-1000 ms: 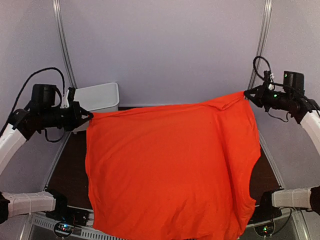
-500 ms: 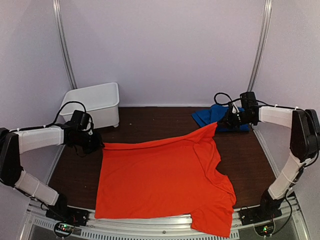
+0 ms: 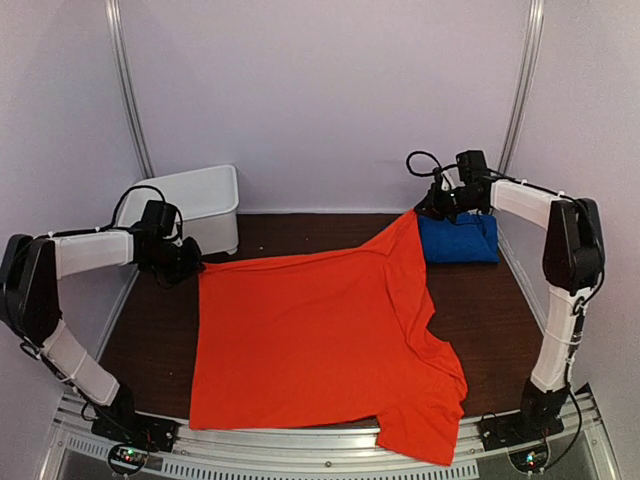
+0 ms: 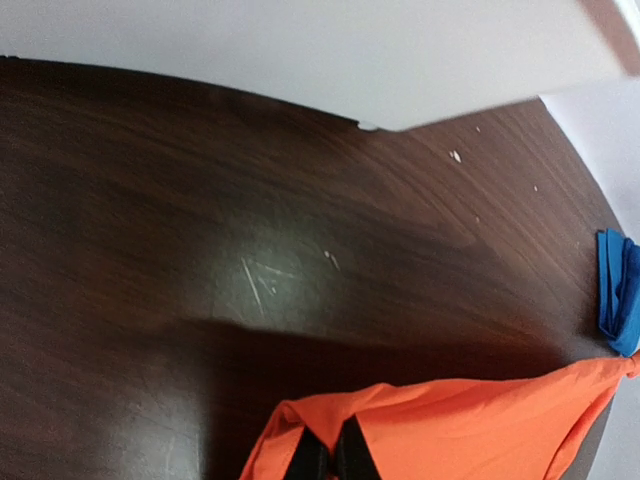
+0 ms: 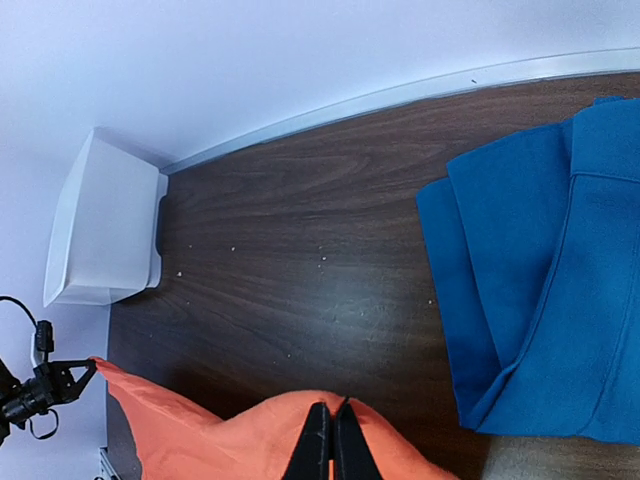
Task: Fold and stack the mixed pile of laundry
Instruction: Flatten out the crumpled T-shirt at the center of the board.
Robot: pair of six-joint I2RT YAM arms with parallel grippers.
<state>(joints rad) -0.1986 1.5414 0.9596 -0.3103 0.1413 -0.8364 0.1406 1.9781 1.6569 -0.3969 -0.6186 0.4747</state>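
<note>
Now the jaws of the left gripper [image 4: 330,452] are pressed together on the far left corner of the orange-red T-shirt [image 3: 310,330], a thin fold of cloth clamped between them. The right gripper [image 5: 331,440] is likewise clamped on the far right corner, its fingers closed with only fabric between. A second ago the shirt hung in the air, stretched wide between the two raised arms. It has since been brought down and drawn toward the back, so that most of it lies spread flat on the table [image 3: 300,228]. One sleeve spills over the near edge at the right, and a ridge runs from the right-hand corner down the cloth. That suggests the spreading step is nearly done and folding can begin once the corners are let down. The blue garment [image 3: 462,240] lies already folded at the far right, just beside the right gripper; whether the shirt's lifted corner touches it is unclear. The white bin [image 3: 195,205] stands at the far left, behind the left gripper.
</note>
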